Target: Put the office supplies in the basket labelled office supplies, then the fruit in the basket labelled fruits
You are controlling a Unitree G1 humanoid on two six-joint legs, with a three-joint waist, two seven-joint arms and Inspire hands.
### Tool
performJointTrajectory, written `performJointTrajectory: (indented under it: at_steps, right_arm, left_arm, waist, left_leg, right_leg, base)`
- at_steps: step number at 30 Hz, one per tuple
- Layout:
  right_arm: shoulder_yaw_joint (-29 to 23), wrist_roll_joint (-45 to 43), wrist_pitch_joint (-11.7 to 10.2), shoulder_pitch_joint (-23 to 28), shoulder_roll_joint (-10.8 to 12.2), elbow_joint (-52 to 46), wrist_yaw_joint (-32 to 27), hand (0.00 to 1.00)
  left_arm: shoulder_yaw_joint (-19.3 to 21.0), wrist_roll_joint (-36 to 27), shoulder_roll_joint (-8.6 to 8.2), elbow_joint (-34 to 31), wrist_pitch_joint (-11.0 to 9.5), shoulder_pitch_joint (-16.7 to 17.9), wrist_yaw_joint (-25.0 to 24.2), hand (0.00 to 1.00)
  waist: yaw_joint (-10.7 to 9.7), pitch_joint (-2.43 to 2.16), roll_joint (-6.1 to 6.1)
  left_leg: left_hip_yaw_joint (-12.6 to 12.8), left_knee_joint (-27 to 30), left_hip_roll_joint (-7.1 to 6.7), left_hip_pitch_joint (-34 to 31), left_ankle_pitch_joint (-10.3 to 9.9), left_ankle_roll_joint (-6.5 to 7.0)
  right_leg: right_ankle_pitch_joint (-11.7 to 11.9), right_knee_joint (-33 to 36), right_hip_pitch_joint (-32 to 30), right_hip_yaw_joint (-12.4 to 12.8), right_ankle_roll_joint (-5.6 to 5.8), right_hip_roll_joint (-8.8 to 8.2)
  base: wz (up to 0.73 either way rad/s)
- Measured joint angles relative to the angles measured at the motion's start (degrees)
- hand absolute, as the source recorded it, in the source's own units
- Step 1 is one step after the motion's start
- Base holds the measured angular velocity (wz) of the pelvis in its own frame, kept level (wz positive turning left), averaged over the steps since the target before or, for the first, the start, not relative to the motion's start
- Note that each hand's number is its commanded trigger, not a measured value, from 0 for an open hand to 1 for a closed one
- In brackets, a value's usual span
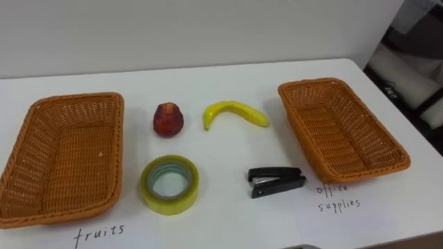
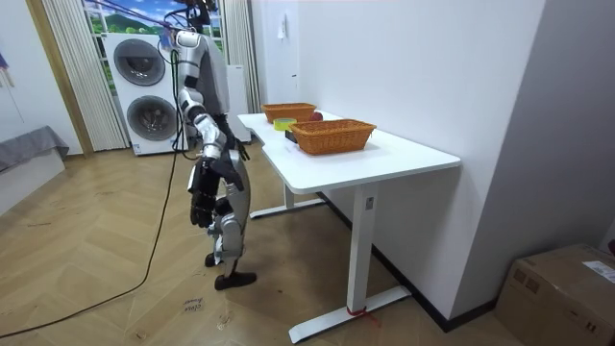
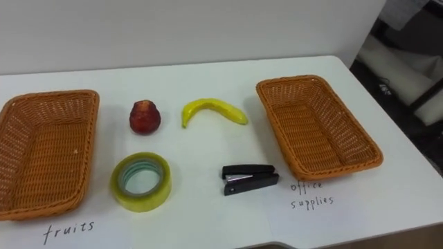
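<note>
On the white table (image 1: 228, 79) an empty wicker basket (image 1: 62, 159) stands at my left, above the handwritten word "fruits". A second empty wicker basket (image 1: 342, 128) stands at my right, by the words "office supplies". Between them lie a red apple (image 1: 168, 119), a yellow banana (image 1: 235, 113), a roll of yellowish tape (image 1: 170, 185) and a black stapler (image 1: 277, 182). In the room view I stand at the table's long side, and my right hand (image 2: 200, 207) hangs low by my thigh, away from the tabletop.
A white wall runs behind the table. The table's right end (image 1: 387, 90) drops off to dark furniture. In the room view, washing machines (image 2: 144, 96) stand behind me and a cardboard box (image 2: 567, 288) sits on the floor at the room view's right.
</note>
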Motion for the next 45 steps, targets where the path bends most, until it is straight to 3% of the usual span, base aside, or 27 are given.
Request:
performJointTrajectory:
  at_steps: [4,6,11,16,23,28,32,35,38,41,45]
  right_arm:
    - [-0.62,-4.12,-2.32,0.0,-1.41,-5.39,-5.73,0.0]
    - [-0.6,-10.38,-3.43,-0.12,-1.73,-9.19,-9.11,0.0]
    - [-0.59,-18.91,-3.85,-0.71,-3.78,-15.64,-14.31,0.0]
    - [-0.25,-28.03,-4.29,-1.81,-4.08,-22.51,-16.25,0.0]
    - [0.73,-38.39,-4.19,-2.07,-4.81,-31.46,-16.88,0.0]
    - [3.28,-39.03,-5.58,-2.15,-5.68,-39.23,-16.79,0.0]
    - [6.75,-44.96,-5.68,-2.46,-6.07,-42.23,-15.85,0.0]
    - [9.1,-45.21,-5.71,-2.49,-6.21,-44.42,-13.22,0.0]
    - [10.93,-45.19,-5.39,-2.76,-6.56,-46.18,-10.44,0.0]
    - [11.6,-46.47,-5.2,-3.57,-7.94,-46.95,-7.64,0.0]
    - [13.61,-55.5,-5.27,-4.71,-8.98,-49.41,-4.09,0.0]
  left_arm:
    - [-0.1,0.09,0.11,-0.1,-0.42,0.13,-0.38,0.0]
    - [-0.15,0.09,0.13,-0.09,-0.47,-0.25,-0.31,0.0]
    - [-0.76,0.07,0.19,0.09,-0.61,-0.78,-0.34,0.0]
    - [-2.36,0.22,0.28,0.13,-1.29,-0.78,-0.34,0.0]
    - [-2.87,0.05,0.61,0.36,-1.38,-0.73,-0.9,0.0]
    - [-4.07,-0.19,0.84,2.77,-2.6,-0.96,-1.02,0.0]
    - [-5.82,-0.16,1.28,3.62,-2.64,-1.01,-1.39,0.0]
    - [-7.54,-0.24,1.56,3.62,-2.65,-1.26,-1.38,0.0]
    - [-8.63,-0.22,1.56,4.49,-2.86,-1.25,-1.38,0.0]
    - [-8.58,0.0,1.53,4.76,-2.84,-0.94,-1.38,0.0]
    - [-8.6,1.32,1.5,4.78,-2.82,-1.3,-1.38,0.0]
  waist:
    - [0.3,0.02,0.07]
    - [0.17,0.18,0.11]
    - [0.29,0.19,0.0]
    - [0.57,0.28,-0.13]
    - [2.03,0.22,-0.29]
    - [2.27,0.32,-0.58]
    - [2.99,0.49,-0.89]
    - [3.49,0.46,-0.87]
    - [3.84,0.13,-0.89]
    - [4.27,0.24,-1.07]
    - [4.89,0.54,-0.99]
  left_leg:
    - [0.0,0.22,-0.03,-0.81,0.04,0.05]
    - [-0.09,0.24,-0.38,-1.33,0.08,0.01]
    - [-0.08,0.16,-0.41,-1.18,0.08,0.01]
    - [-0.02,0.18,-0.44,-1.16,0.08,0.01]
    - [-0.1,-0.01,-0.39,-1.21,0.08,0.01]
    - [-0.13,-0.01,-0.41,-1.49,0.08,0.01]
    - [-0.1,0.13,-0.36,-1.62,0.08,0.01]
    - [-0.1,0.16,0.02,-1.43,0.08,0.0]
    - [-0.07,0.25,-0.14,-1.22,0.09,0.0]
    - [-0.17,0.42,0.03,-1.11,0.09,-0.01]
    - [-0.24,1.04,0.09,-1.36,0.05,-0.06]
  right_leg:
    - [0.01,0.31,-0.96,-0.03,-0.01,0.04]
    - [-0.03,0.84,-1.55,0.09,-0.05,0.07]
    - [-0.17,0.81,-1.44,0.17,-0.03,0.06]
    - [-0.2,0.58,-1.45,0.17,-0.01,0.05]
    - [-0.17,-0.04,-1.35,-0.01,0.01,0.11]
    - [-0.15,-0.13,-1.34,-0.23,0.01,0.09]
    - [-0.12,-0.14,-1.49,-0.27,0.04,0.07]
    - [-0.08,-0.15,-1.4,-0.4,-0.01,0.07]
    - [-0.05,-0.02,-1.26,-0.29,-0.05,0.13]
    - [0.03,0.08,-1.14,-0.3,-0.14,0.14]
    - [0.01,-0.16,-0.91,-0.55,-0.19,0.02]
  base:
    - [0.0]
    - [0.0]
    - [0.0]
    - [0.0]
    - [0.0]
    - [0.02]
    - [0.0]
    - [0.0]
    - [0.0]
    - [0.0]
    - [0.0]
